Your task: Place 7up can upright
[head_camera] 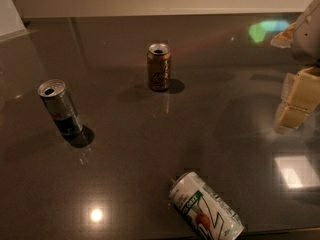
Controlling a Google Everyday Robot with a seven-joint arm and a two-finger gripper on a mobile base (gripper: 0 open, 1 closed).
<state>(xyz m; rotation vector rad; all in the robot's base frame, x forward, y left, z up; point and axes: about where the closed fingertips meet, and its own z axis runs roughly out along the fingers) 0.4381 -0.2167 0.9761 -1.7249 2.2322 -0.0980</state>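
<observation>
Three cans out, and only the 7up can (206, 207) lies on its side, below and left of the gripper (298, 101), so it needs righting. Gripper hangs well apart from it, fully open.

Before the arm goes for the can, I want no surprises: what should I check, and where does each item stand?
1. 7up can in view: ok, lying on its side at the front.
2. 7up can upright: not ok.
3. Gripper at the can: not ok, it is at the right edge, apart from it.
4. Room around it: ok, brown-gold can and slim silver can stand upright far off.
5. Dents on the can: cannot tell.
</observation>
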